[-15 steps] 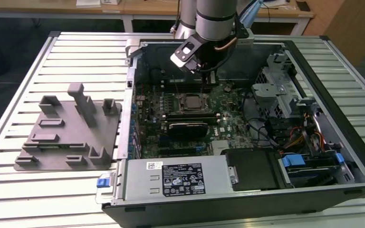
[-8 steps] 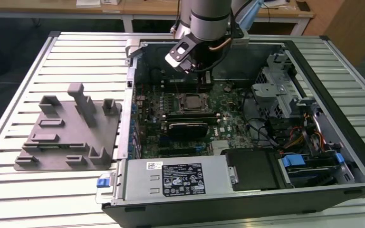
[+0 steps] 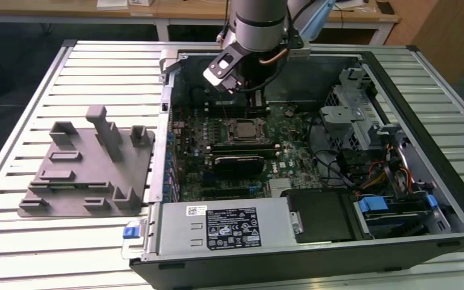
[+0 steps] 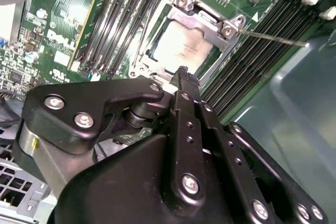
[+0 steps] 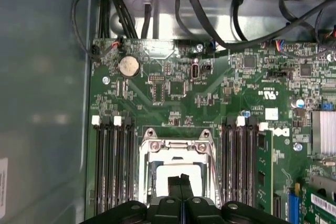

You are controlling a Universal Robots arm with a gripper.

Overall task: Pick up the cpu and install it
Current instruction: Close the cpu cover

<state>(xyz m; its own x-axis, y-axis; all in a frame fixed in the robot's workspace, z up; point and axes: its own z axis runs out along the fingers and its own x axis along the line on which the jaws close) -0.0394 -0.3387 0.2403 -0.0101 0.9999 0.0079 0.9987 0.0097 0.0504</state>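
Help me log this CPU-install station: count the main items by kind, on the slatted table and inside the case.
Grey plastic holder fixture: 1
Open black computer case: 1
Green motherboard: 1
Silvery-white square cpu, lying in the socket: 1
Black robot gripper: 1
Total: 5

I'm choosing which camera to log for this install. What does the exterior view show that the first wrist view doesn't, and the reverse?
Exterior view: the grey fixture on the slatted table, at the exterior view's left of the open case, and the arm above it. First wrist view: the gripper, shut, in front of the socket, and a round coin cell. Both: the green motherboard and the socket with the cpu lying in it.
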